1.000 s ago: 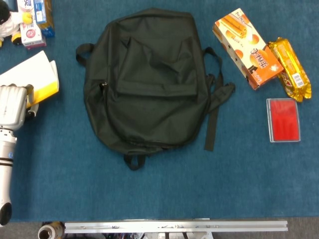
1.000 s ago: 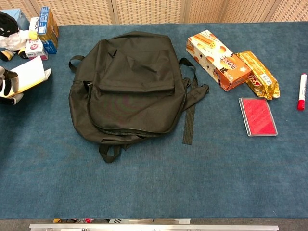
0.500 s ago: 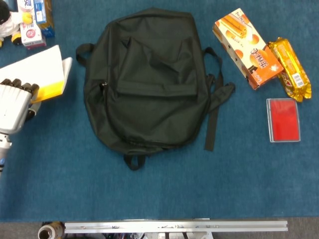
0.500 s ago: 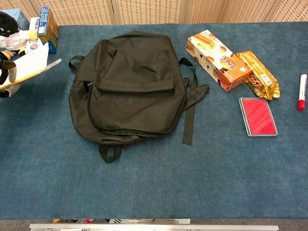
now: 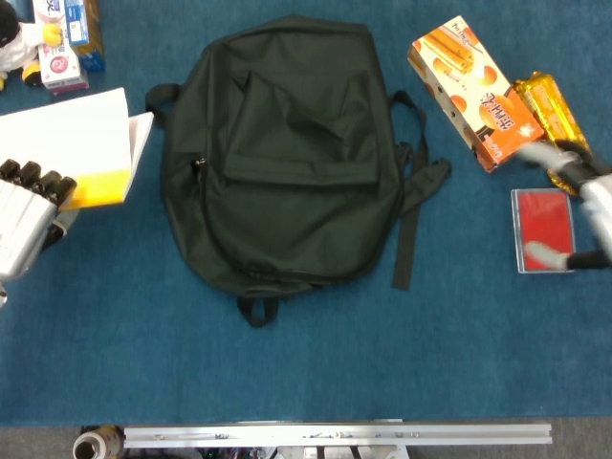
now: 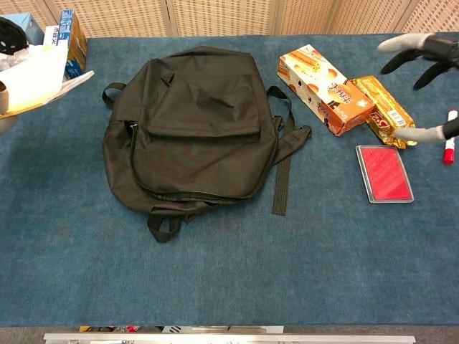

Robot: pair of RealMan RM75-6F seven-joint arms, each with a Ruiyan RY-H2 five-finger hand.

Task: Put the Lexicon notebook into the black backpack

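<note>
Lying flat mid-table, the black backpack [image 5: 282, 158] is unzipped. Held above the table's left edge, the white-and-yellow notebook [image 5: 81, 153] is gripped by the left hand [image 5: 27, 220]. Near the right edge, the right hand [image 6: 430, 79] hovers, fingers spread, holding nothing.

Robot hand [image 5: 585, 212] blurred (edge-cropped)

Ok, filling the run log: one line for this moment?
left hand: holds notebook | right hand: open, empty | backpack: flat, looks unzipped
</note>
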